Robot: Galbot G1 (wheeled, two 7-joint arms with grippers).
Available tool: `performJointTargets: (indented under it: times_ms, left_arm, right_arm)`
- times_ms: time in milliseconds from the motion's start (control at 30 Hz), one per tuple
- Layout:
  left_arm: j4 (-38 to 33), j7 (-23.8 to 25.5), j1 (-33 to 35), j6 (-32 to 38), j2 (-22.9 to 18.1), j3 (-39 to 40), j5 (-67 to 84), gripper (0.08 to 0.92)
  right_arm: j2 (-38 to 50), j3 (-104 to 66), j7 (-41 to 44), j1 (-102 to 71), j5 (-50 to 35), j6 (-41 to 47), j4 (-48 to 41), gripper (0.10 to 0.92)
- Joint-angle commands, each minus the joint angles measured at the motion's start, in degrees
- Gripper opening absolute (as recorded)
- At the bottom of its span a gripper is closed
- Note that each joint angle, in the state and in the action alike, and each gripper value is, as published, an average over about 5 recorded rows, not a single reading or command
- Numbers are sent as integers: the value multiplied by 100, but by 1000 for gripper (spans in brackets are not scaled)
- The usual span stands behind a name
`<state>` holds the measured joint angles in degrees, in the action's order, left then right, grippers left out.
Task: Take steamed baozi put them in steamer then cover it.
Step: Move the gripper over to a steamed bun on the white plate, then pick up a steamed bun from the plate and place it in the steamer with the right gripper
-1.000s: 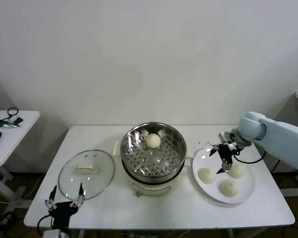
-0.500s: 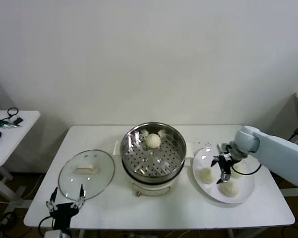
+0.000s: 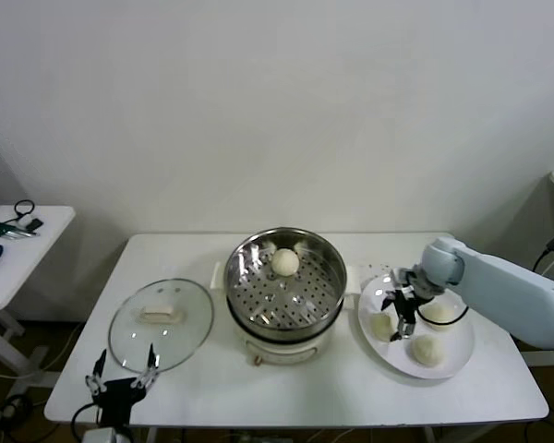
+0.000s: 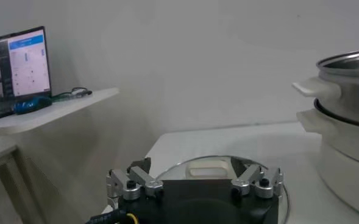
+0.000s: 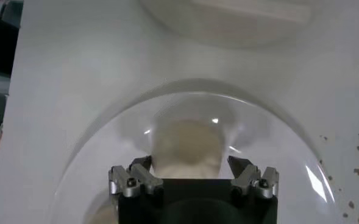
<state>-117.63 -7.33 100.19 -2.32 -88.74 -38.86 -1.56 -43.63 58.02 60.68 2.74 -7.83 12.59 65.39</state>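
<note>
While one bun (image 3: pixel 285 261) lies in the steamer (image 3: pixel 325 268) at mid-table, the right gripper (image 3: pixel 399 313) hangs over the plate (image 3: pixel 455 355), jaws spread wide on either side of the bun (image 5: pixel 188 148) nearest the steamer; two more buns (image 3: pixel 427 348) lie beside it. The lid (image 3: pixel 161 320) rests flat left of the steamer. The left gripper (image 3: pixel 121 379), jaws apart, waits at the table's near left edge

Steamer (image 3: pixel 283 286) open on top, only 1 baozi (image 3: pixel 284 261) at its far side, rest of floor free. Cover (image 3: pixel 161 318) occupies worktop (image 3: pixel 351 388) left of it, plate (image 3: pixel 443 365) the right. Front strip bare.
</note>
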Motion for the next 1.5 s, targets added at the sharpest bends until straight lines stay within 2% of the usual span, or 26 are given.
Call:
performJointTargets:
  times_ms: [33, 167, 467, 767, 1067, 1267, 1500]
  left_arm:
    - [13, -4, -7, -3, -1, 5, -4, 823]
    - [12, -5, -4, -2, 3, 1, -4, 823]
    - [-20, 3, 13, -14, 9, 16, -8, 823]
    - [-53, 36, 82, 0, -1, 87, -11, 823]
    - [-117, 101, 233, 92, -73, 224, -79, 823]
    - [-206, 104, 252, 150, -80, 277, -214, 823]
    - [-370, 87, 339, 155, -130, 359, -289, 823]
  right_arm:
    - [-105, 18, 26, -21, 17, -9, -104, 769]
    - [-85, 14, 42, -6, -3, -20, -88, 732]
    - [164, 234, 43, 534, -344, -68, 94, 721]
    - [226, 1443, 158, 2634, -1519, -139, 165, 721]
    - [-623, 2657, 174, 4627, -2994, 42, 63, 721]
    - [-1230, 2712, -27, 4839, -3744, 272, 149, 721]
    - [-2175, 2564, -399, 4522, -4044, 532, 158, 721]
